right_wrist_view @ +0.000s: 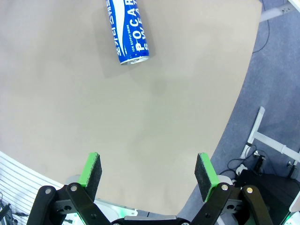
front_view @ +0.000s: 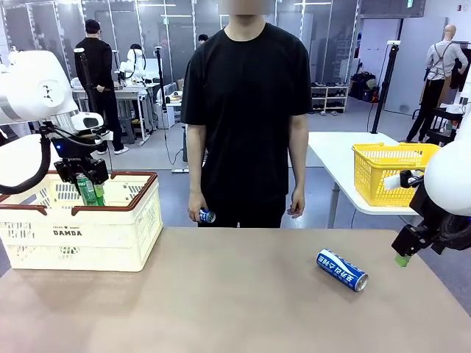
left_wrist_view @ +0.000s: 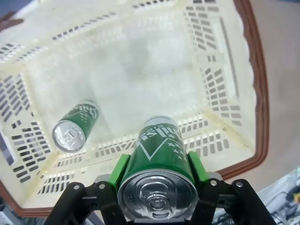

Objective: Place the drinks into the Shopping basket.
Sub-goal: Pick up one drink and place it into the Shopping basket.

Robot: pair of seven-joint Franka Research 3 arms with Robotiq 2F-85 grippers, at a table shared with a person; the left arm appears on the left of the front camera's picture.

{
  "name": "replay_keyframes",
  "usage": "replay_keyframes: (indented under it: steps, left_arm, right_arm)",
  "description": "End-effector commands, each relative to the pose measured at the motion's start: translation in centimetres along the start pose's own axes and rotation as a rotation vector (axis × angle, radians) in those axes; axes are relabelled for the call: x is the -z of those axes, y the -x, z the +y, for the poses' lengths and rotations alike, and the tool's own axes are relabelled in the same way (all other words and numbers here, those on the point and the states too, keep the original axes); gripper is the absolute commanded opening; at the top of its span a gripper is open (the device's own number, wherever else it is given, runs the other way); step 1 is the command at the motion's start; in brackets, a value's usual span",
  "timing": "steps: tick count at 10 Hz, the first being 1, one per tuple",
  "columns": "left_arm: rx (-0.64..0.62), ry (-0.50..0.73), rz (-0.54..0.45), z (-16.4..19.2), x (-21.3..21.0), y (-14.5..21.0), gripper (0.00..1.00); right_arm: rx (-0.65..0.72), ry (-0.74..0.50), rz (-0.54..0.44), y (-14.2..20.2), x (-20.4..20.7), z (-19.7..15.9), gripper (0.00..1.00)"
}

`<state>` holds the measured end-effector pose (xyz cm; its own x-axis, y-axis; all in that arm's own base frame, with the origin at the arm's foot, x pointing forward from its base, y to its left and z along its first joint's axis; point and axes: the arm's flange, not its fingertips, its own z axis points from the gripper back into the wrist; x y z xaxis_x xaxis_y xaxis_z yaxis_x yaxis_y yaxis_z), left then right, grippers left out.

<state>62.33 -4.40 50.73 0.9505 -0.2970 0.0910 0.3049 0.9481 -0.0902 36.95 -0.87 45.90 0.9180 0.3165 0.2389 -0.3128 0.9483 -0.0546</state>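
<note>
While the left gripper (left_wrist_view: 158, 171) hung over the open DAMDA shopping basket (left_wrist_view: 253, 93), its jaws were partly closed, with a green pad pressed to each side of the first green can (left_wrist_view: 158, 140). That can was gripped near its silver top and pointed down into the basket. The second green can (left_wrist_view: 75, 126) rested on the basket's pale floor, apart from the held one and close to a perforated wall, its silver top turned toward the camera. That made two green cans in all, both within the brown rim.

The right gripper (right_wrist_view: 149, 168) stood wide open and held nothing, hovering above the brown desk (front_view: 221, 294) near its right edge. One blue can (front_view: 342, 270) with white lettering lay on its side on the desk, well apart from that gripper and from the basket.

Across the desk a person stood with a small blue object, possibly another can, in one hand (front_view: 199, 209). Behind, one yellow mesh basket (front_view: 390, 173) sat on a white table.
</note>
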Motion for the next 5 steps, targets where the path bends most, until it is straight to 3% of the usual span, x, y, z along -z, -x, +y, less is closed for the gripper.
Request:
replay_keyframes:
  steps: [1,5]
  left_arm:
    - [0.005,-0.007,-0.012,0.09,-0.74,-0.12,0.6]
    - [0.005,-0.007,-0.012,0.09,-0.74,-0.12,0.6]
  right_arm:
    - [-0.014,-0.002,0.002,0.06,-0.08,-0.17,1.0]
    - [-0.014,-0.002,0.002,0.06,-0.08,-0.17,1.0]
